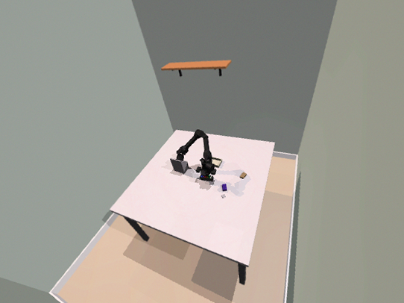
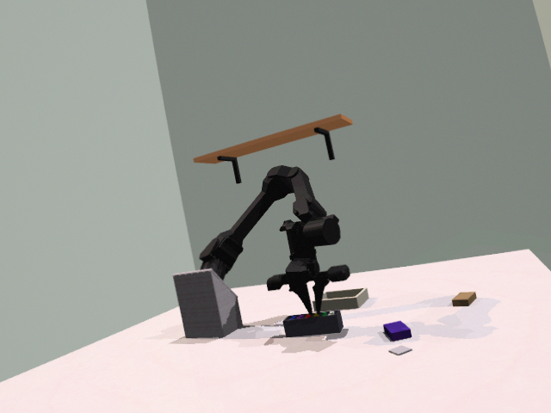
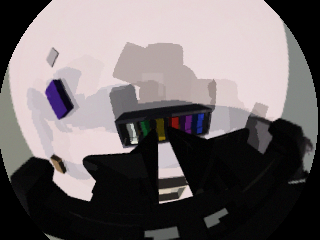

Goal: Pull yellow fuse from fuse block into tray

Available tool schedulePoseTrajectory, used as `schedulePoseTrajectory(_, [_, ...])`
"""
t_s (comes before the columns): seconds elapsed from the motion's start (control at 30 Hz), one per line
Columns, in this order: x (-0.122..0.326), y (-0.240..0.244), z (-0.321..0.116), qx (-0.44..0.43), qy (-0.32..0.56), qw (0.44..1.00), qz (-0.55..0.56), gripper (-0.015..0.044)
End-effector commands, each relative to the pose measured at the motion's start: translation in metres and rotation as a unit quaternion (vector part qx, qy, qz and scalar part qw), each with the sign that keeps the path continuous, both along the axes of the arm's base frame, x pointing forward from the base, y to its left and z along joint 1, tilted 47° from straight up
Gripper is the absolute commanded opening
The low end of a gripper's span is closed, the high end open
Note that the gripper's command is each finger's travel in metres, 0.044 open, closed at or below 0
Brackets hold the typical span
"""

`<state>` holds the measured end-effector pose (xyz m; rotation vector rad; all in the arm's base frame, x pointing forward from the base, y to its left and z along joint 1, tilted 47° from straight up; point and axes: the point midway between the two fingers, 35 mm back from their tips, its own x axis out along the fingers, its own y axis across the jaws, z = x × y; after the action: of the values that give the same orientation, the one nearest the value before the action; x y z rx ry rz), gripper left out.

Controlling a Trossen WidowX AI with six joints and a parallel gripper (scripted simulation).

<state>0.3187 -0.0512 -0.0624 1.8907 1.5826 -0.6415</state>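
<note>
Directly above the fuse block [image 2: 312,323], the gripper [image 2: 312,310] points down with its jaws partly parted and gripping nothing. Between the two fingertips, the yellow fuse [image 3: 160,128] sits seated in its slot, level with them. Behind the block stands the tray [image 2: 343,298].

Black 6-joint arm [image 2: 249,213] bent high at its elbow, wrist pointing straight down, black parallel-jaw gripper [image 2: 312,308] with its 2 tapered fingers [image 2: 305,298] narrowly parted, tips just above the dark fuse block [image 2: 312,324], gripping nothing
</note>
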Motion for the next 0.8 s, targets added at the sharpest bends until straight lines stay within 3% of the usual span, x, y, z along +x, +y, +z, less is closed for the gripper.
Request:
schedulePoseTrajectory(0.0, [0.0005, 0.0023, -0.0016, 0.003, 0.001, 1.000, -0.003, 0.0068])
schedulePoseTrajectory(0.23, [0.0014, 0.0060, -0.0050, 0.003, 0.001, 1.000, -0.003, 0.0068])
schedulePoseTrajectory(0.57, [0.0014, 0.0048, -0.0043, 0.000, 0.000, 1.000, 0.001, 0.0002])
schedulePoseTrajectory(0.77, [0.0013, 0.0043, -0.0038, 0.000, 0.000, 1.000, 0.001, 0.0000])
